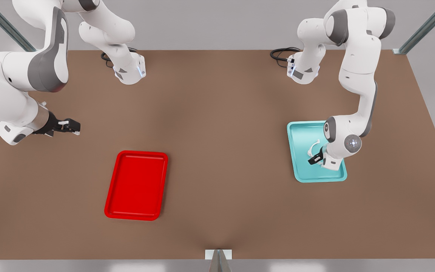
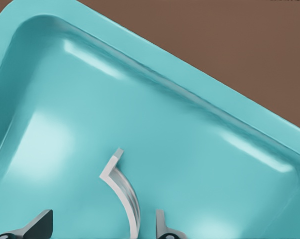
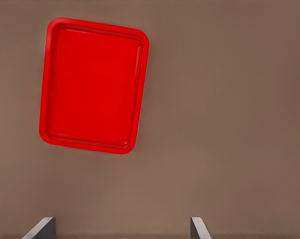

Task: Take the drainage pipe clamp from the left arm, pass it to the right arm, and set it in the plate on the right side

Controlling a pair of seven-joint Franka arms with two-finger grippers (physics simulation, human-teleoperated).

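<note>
The drainage pipe clamp [image 1: 313,147], a thin white arc, lies inside the light teal tray [image 1: 300,133] on the front view's right. My left gripper [image 1: 315,159] hangs low over that tray, open. In the left wrist view the clamp [image 2: 121,184] curves up between the two fingertips [image 2: 40,225], nearer one of them, with the teal tray [image 2: 65,124] underneath. The red plate [image 1: 136,185] sits on the front view's left, with nothing in it. Up and left of it in the front view, my right gripper [image 1: 72,126] waits open above the table. Its wrist view looks down on the plate [image 3: 92,82].
The brown table [image 1: 221,151] stretches wide between the two trays. Both arm bases [image 1: 130,71] stand at the back edge with black cables [image 1: 281,54]. A small metal bracket [image 1: 218,255] sits at the middle of the front edge.
</note>
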